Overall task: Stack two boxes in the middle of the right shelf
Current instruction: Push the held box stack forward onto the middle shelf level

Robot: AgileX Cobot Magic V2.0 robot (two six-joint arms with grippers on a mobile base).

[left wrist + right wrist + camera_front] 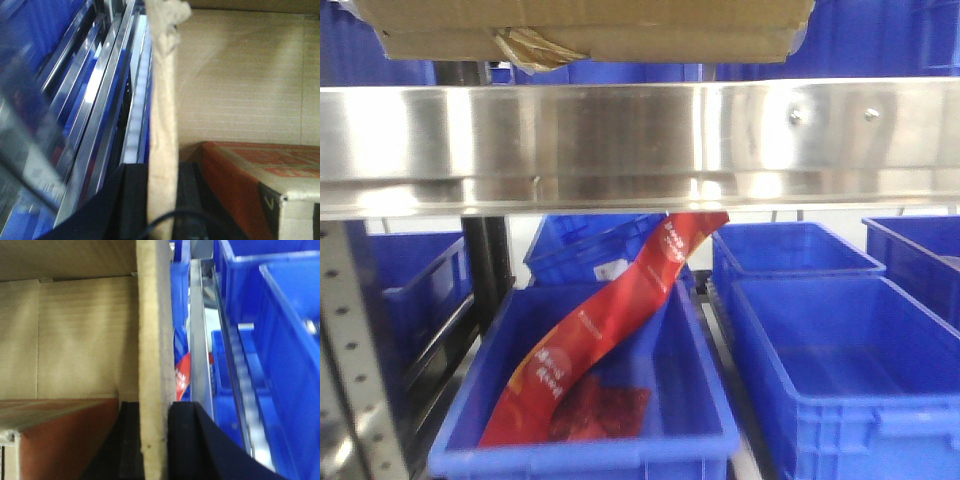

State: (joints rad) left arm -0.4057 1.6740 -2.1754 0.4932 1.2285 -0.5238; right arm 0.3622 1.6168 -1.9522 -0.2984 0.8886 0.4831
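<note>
Standing by the rack. Both arms hold the tall box (pixel 600 10) by opposite walls. The left gripper (pixel 161 175) has its jaws clamped across one upright cardboard wall, and the right gripper (pixel 152 407) is clamped across the other. The top is open, with a red-printed carton (pixel 260 165) lying inside.

From the front, the tall box's underside shows at the very top. A ragged tape strip (pixel 530 45) hangs from the lower edge of the cardboard there. The box is still in front of the shelf's front rail, spanning left end to past the middle. The rail screw (pixel 798 115) lies below its right end. Cannot tell whether the cardboard at that lower edge is the tall box's own bottom, or a separate piece that the tall box bears on or hangs just off.

Blue bins (pixel 580 460) stand below, with a red wrapper (pixel 610 320) draped in one.

Judgement: the step in hand is raising the held box to the shelf.
- Raise both arms evenly so the base stays level.
- Keep the front edges flush, with nothing overhanging the rail.
- Part the jaws only once the stack carries the weight.
- Lift straight off the walls so the soft cardboard isn't dragged.
</note>
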